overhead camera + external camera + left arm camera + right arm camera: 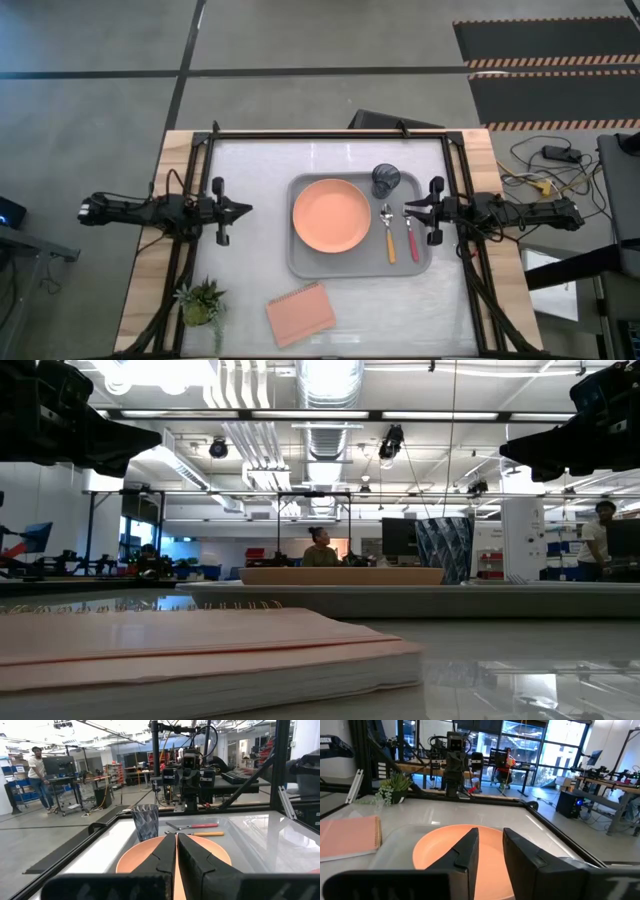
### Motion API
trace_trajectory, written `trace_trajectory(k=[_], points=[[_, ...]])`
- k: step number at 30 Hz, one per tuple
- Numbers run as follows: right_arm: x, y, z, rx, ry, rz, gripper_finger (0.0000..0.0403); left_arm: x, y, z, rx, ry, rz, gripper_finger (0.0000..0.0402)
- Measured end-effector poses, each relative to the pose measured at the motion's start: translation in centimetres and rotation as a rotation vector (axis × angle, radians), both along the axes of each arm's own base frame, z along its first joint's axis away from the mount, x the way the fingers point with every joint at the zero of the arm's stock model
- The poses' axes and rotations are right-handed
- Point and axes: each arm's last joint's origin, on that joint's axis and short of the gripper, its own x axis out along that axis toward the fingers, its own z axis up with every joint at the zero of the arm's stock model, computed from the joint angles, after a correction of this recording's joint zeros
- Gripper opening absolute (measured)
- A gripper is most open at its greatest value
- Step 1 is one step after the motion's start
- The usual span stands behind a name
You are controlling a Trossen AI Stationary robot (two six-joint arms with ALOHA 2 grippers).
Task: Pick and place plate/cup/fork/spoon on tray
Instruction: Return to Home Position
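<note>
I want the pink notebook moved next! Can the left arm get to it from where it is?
Probably yes. The notebook lies flat on bare table, apart from the tray and the small plant. Nothing stands between it and the left tool, which hangs shut beside the tray.

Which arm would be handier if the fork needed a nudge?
Probably the right. The fork lies at the tray's right edge, just beside the right gripper, while the left gripper sits across the plate.

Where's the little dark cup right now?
In the high view the cup stands upright in the tray's far right corner, just beyond the spoon, beside the plate.
</note>
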Motion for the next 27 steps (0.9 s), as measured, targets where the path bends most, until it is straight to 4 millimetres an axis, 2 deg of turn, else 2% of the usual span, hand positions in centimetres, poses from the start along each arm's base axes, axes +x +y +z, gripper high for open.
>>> trace_trajectory(k=[27], points=[[0.0, 0.0, -0.02, 0.0, 0.001, 0.0, 0.0072, 0.05, -0.01, -0.06, 0.001, 0.007, 0.0, 0.0]])
